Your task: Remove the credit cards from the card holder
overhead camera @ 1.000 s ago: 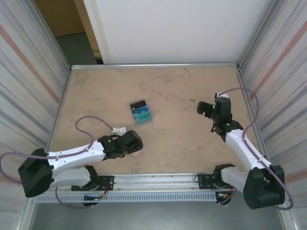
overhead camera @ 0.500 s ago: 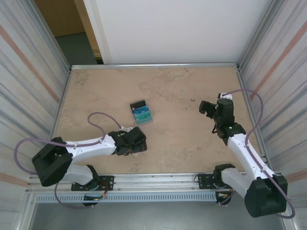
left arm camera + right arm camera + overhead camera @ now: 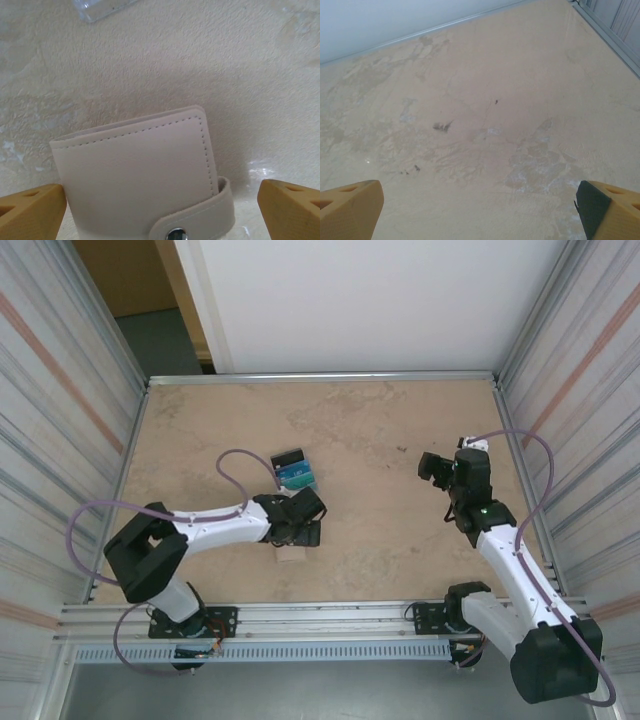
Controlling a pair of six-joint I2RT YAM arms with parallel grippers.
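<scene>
The card holder (image 3: 140, 175) is a tan folded wallet, snapped closed by its tab (image 3: 200, 220). It lies flat on the table between the fingers of my left gripper (image 3: 160, 212), which stands open and does not grip it. From above, the card holder (image 3: 290, 554) peeks out just near of the left gripper (image 3: 300, 533). Any credit cards inside it are hidden. A fanned pile of black, blue and teal cards (image 3: 293, 472) lies a little beyond. My right gripper (image 3: 431, 466) is open over bare table at the right, with nothing between its fingers (image 3: 350, 210).
The table (image 3: 380, 530) is tan and mottled, with metal walls left and right and a rail along the near edge. A clear plastic edge (image 3: 100, 7) shows just beyond the card holder. Bare tabletop (image 3: 480, 125) lies ahead of the right gripper.
My left arm has swung right and forward, bringing its open gripper over the card holder. The right gripper has drifted slightly right.
</scene>
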